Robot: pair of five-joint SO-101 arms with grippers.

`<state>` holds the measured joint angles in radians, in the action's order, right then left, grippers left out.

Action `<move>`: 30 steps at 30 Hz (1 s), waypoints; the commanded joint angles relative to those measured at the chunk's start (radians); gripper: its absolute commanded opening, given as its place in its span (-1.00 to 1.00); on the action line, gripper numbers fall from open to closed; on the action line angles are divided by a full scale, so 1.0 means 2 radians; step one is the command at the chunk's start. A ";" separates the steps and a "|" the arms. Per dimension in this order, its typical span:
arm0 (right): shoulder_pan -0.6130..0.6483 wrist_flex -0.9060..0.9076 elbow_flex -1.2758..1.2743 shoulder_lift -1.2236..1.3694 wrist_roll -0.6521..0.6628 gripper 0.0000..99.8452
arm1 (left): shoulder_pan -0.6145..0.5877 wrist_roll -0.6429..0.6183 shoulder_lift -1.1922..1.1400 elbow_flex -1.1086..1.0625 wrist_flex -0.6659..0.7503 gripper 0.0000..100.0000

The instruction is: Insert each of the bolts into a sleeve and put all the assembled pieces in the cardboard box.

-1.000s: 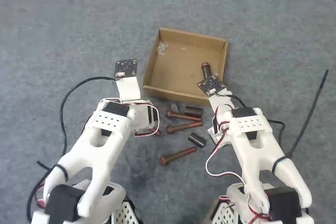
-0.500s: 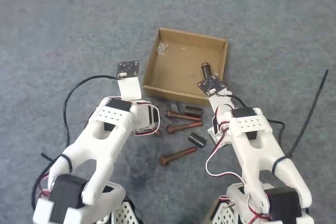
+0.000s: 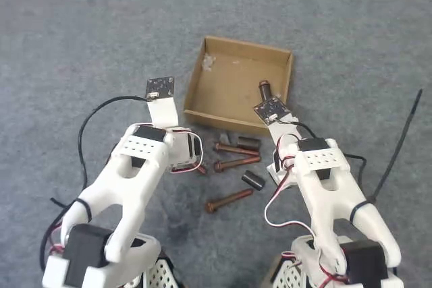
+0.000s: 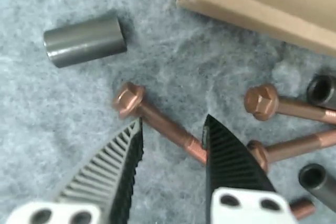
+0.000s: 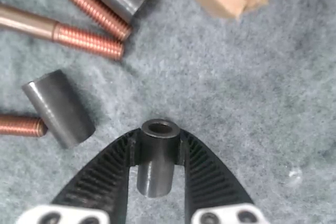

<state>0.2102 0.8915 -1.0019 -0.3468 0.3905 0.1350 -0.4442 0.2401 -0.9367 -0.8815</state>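
The copper-coloured bolt (image 4: pixel 157 123) under the left gripper (image 4: pixel 172 123) lies flat on the grey carpet (image 3: pixel 101 45), at about 7 o'clock from the cardboard box (image 3: pixel 223 120) in the high view. It looks stiff and dense for its size, with a smooth round shank that would likely roll or swivel if pinched off-centre. The plain shank behind the hex head seems the place to take it, leaving the threads free.

The left fingers are spread, one to each side of the shank, with the arm leaning forward and the wrist pitched down. The right gripper (image 5: pixel 158 139) pinches a dark sleeve (image 5: pixel 155 167) across its wall, bore open, low over the carpet at about 5 o'clock from the box. The sleeve looks rigid and slick, so a firm squeeze suits it. Loose bolts (image 3: pixel 236 163) and a loose sleeve (image 3: pixel 253 180) lie at 6 o'clock from the box.
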 commanded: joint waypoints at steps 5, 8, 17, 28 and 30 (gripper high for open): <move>0.003 -0.007 0.003 -0.020 0.010 -0.99 | -0.003 -0.005 0.001 0.024 -0.006 -0.64; 0.003 -0.008 0.003 -0.020 0.010 -0.99 | -0.004 -0.005 0.001 0.024 -0.007 -0.64; 0.003 -0.008 0.003 -0.020 0.010 -0.99 | -0.005 -0.005 -0.063 0.072 -0.042 -0.64; 0.003 -0.008 0.003 -0.020 0.010 -0.99 | -0.008 0.047 -0.094 0.102 -0.054 -0.97; 0.003 -0.007 0.003 -0.020 0.010 -0.99 | 0.003 0.063 -0.094 0.102 -0.055 -0.96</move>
<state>0.2102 0.8915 -1.0019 -0.3468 0.3905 0.1135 -0.3751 0.0422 -0.7725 -0.9812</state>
